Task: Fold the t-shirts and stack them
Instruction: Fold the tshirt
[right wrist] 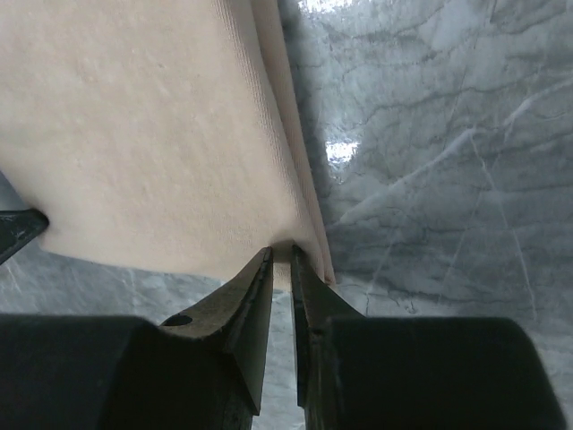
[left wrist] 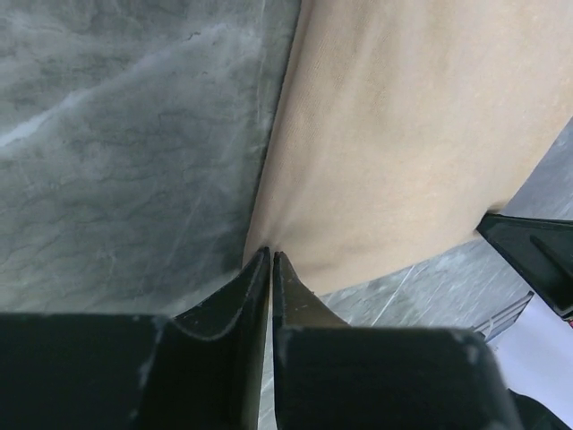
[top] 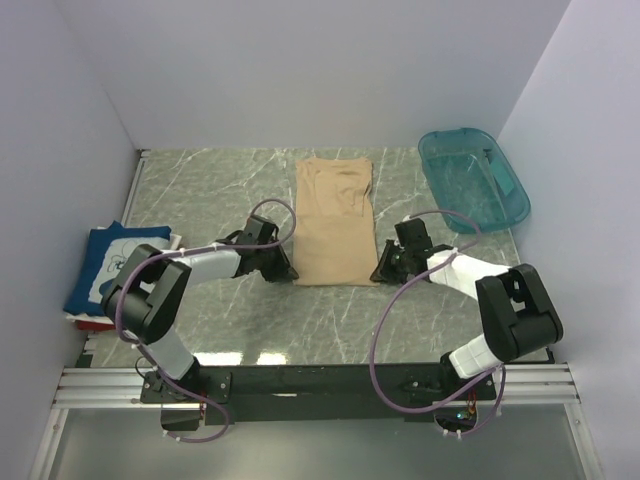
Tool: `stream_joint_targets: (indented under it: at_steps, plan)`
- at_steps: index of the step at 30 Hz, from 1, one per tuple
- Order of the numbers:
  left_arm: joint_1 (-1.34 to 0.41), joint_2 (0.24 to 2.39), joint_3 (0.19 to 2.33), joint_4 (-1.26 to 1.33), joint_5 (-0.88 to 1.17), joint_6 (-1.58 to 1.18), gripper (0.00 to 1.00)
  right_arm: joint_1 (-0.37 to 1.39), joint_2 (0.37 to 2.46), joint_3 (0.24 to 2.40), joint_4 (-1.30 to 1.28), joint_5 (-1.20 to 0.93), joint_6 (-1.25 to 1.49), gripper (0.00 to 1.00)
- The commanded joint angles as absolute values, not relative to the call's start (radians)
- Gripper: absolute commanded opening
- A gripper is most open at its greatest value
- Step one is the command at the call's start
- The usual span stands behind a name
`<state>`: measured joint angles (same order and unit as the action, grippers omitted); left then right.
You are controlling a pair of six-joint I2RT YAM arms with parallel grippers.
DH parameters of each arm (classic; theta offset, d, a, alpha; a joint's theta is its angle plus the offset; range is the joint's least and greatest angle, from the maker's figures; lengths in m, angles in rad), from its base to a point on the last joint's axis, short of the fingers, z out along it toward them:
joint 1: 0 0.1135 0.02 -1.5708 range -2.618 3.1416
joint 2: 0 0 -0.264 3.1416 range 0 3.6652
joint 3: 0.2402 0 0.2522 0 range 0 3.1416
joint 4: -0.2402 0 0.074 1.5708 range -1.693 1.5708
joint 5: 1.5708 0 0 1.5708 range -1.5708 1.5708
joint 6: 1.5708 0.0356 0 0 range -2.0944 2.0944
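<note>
The tan t-shirt [top: 335, 220] lies on the marble table as a long narrow strip, collar end far from me. At its near left corner my left gripper [top: 289, 271] is low on the table. In the left wrist view this gripper [left wrist: 271, 255] is shut, just over the corner of the tan t-shirt [left wrist: 403, 134]. At the near right corner my right gripper [top: 379, 272] is also down. In the right wrist view that gripper [right wrist: 281, 254] is slightly open at the hem of the tan t-shirt [right wrist: 143, 125], the cloth showing between the tips. A navy printed t-shirt [top: 113, 262] lies folded at the left edge, a red one [top: 84, 322] peeking from under it.
A teal plastic tub [top: 472, 178] stands at the back right, beside the right wall. White walls close in the table on three sides. Bare marble [top: 220, 190] shows on both sides of the tan shirt and in front of it. Cables loop over both arms.
</note>
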<state>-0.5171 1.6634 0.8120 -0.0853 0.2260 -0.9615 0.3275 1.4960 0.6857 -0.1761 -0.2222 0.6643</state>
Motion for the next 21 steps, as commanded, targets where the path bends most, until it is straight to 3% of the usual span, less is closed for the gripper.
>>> stream_joint_targets:
  at_steps: [1, 12, 21]
  plan:
    - [-0.522, 1.606, 0.813, -0.095, 0.21, -0.936, 0.12, 0.333, 1.447, 0.669, -0.147, -0.203, 0.658, 0.21]
    - [-0.522, 1.525, 0.772, -0.06, 0.276, -0.907, 0.23, 0.33, 1.309, 0.644, -0.229, -0.13, 0.632, 0.3]
    - [-0.548, 1.627, 0.752, -0.008, 0.308, -0.93, 0.21, 0.331, 1.347, 0.652, -0.229, -0.129, 0.63, 0.3]
